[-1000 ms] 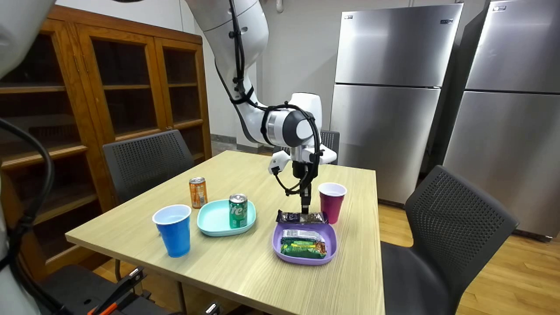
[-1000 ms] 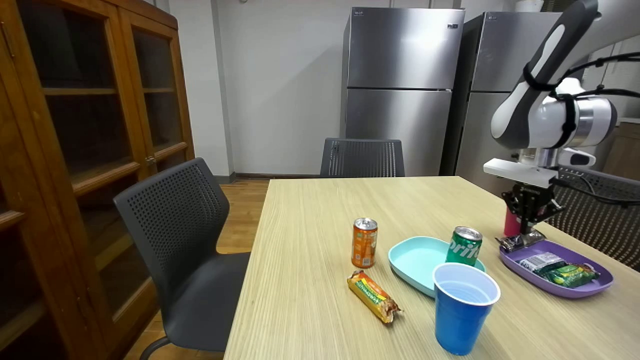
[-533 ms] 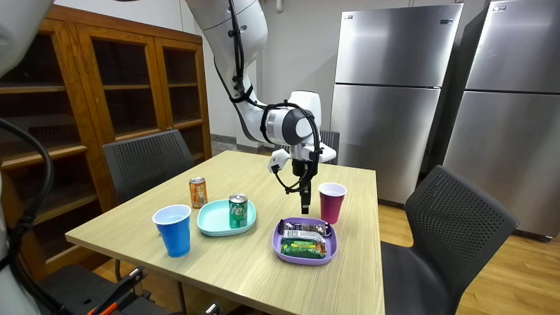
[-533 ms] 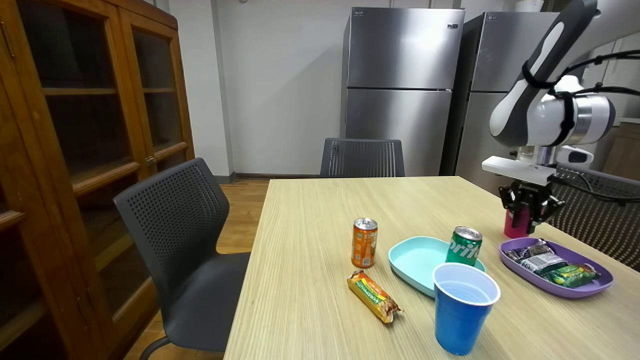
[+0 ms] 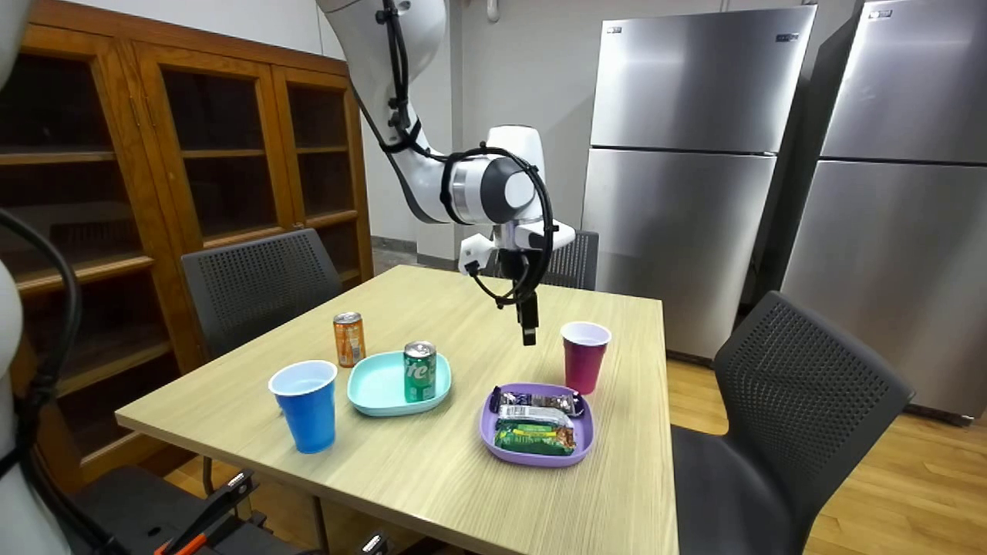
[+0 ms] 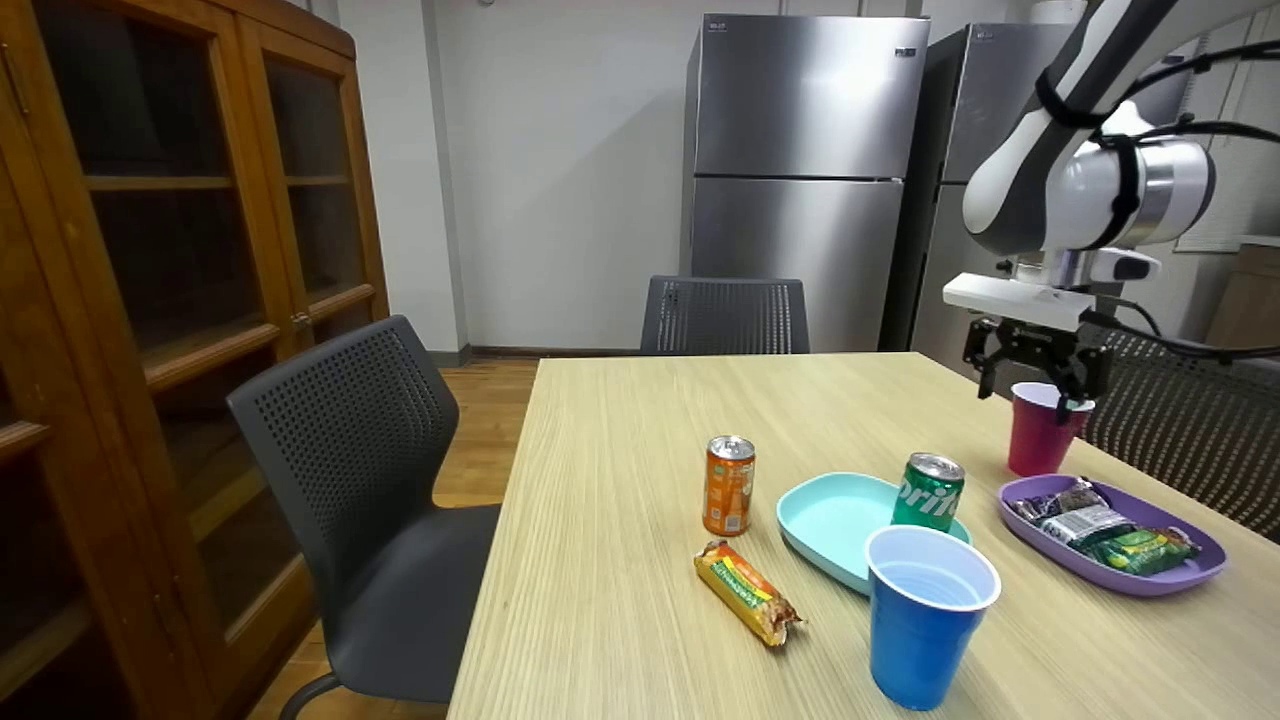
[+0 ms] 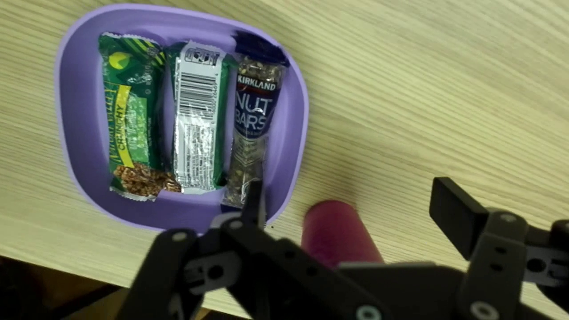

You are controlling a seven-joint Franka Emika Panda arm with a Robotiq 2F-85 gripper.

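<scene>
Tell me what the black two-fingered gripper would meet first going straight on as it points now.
Pointing down, the open black gripper would likely meet the shallow purple plastic plate or the blue-and-clear wrapped nut bar in it, with one finger; depth is unclear.

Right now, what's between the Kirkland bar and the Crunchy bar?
A wrapped bar, barcode side up, lies between them in the purple tray; the wrist view shows it.
</scene>
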